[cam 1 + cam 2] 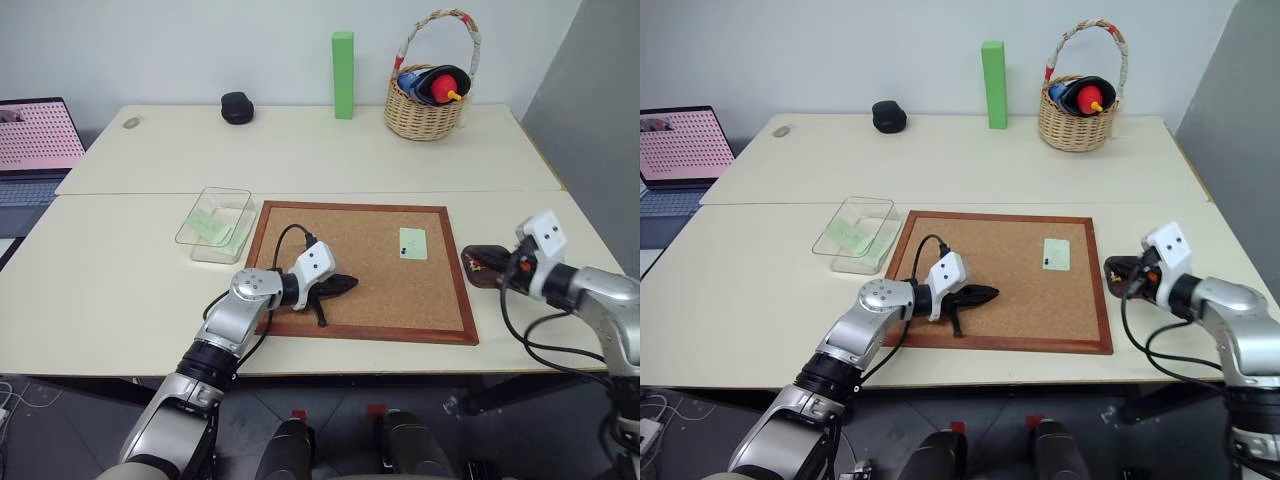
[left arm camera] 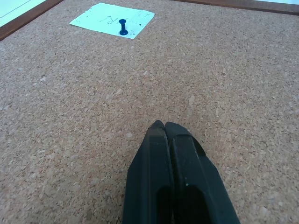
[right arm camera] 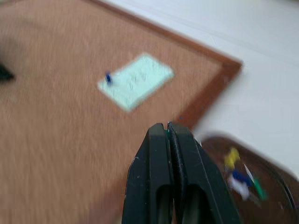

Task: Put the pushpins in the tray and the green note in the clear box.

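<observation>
Left eye view: cork board (image 1: 360,268) in a wooden frame on the near table; one green note (image 1: 412,243) lies on the board's far right part, held by a single dark pushpin (image 1: 404,251) near its lower left corner; clear box (image 1: 216,224) stands just off the board's left edge with a pale green slip (image 1: 209,225) already inside; tray (image 1: 488,266) sits on the table just right of the frame, small coloured pins in it. Left gripper (image 1: 348,285) lies low over the board's near left area, fingers pressed together, holding nothing. Right gripper (image 1: 497,272) hovers at the tray, well short of the note.

Right eye view: same layout; tall green block (image 1: 994,70), wicker basket (image 1: 1082,105) and a small black object (image 1: 889,116) stand on the far table, apart from the work.

Left wrist view: fingers closed tip to tip above bare cork; the note ahead, pale mint with faint scribbles, lying flat, the blue-black pin upright through it.

Right wrist view: blurred; fingers shut on a small green pin; note and pin ahead on the board; tray beside the fingers with yellow, blue, white and green pins.

Judgement: partly done; several pins trayed, one slip boxed; left to do: tray the held green pin, pull the last pin, drop it in the tray, carry this note to the box. Thin paper, flat on cork; likely awkward to lift by an edge.
</observation>
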Robot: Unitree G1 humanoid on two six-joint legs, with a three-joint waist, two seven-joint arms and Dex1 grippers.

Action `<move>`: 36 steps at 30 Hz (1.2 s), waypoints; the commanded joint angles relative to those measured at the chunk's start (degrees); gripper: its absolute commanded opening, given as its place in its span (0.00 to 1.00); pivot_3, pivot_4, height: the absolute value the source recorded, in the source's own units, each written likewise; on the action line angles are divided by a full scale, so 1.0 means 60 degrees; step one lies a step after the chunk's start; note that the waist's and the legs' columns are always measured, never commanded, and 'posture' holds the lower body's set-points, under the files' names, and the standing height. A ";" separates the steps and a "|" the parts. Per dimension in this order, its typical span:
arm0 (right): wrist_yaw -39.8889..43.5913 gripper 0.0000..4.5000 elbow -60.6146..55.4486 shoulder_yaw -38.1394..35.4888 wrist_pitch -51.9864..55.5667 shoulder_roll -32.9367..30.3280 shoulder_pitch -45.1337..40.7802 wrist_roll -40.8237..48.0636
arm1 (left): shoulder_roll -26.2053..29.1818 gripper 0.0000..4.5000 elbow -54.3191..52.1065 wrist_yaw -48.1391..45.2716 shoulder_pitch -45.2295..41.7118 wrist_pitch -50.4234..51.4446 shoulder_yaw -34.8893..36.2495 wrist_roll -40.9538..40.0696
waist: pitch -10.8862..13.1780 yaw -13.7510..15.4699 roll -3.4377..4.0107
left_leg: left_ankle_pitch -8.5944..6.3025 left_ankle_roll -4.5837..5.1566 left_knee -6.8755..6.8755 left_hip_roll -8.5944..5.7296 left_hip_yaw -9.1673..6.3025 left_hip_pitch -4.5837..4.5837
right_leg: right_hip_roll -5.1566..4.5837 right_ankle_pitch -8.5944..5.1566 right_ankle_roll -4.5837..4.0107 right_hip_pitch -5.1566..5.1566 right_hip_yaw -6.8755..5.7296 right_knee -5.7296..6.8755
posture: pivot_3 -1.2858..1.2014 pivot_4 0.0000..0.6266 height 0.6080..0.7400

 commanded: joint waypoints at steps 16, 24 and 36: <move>-0.0185 0.23 0.1514 0.0194 -0.0842 -0.0282 -0.0432 -0.0848 | 0.0113 0.00 0.0932 0.0017 0.0171 0.0006 -0.0440 0.0723 | -0.0006 0.0013 0.0000 | 0.0000 0.0000 0.0002 -0.0004 -0.0002 -0.0001 | -0.0002 0.0000 0.0001 0.0003 -0.0003 -0.0003 | 0.52 0.24 1.00; -0.0050 0.53 0.1572 -0.0258 -0.0914 -0.0210 -0.0821 -0.0448 | 0.0122 0.00 0.0875 0.0032 0.0233 0.0032 -0.0463 0.0732 | -0.0007 0.0012 0.0002 | 0.0000 0.0000 0.0002 -0.0004 -0.0002 -0.0002 | -0.0002 0.0000 0.0001 0.0003 -0.0003 -0.0003 | 0.52 0.24 1.00; 0.0157 0.53 0.0255 0.0780 -0.0843 0.0711 -0.1379 0.0030 | 0.0163 0.00 0.0939 -0.0004 0.0189 -0.0022 -0.0473 0.0756 | -0.0011 0.0007 0.0003 | 0.0000 0.0000 0.0001 0.0000 -0.0004 0.0000 | 0.0001 0.0000 0.0001 0.0003 -0.0005 -0.0002 | 0.52 0.24 1.00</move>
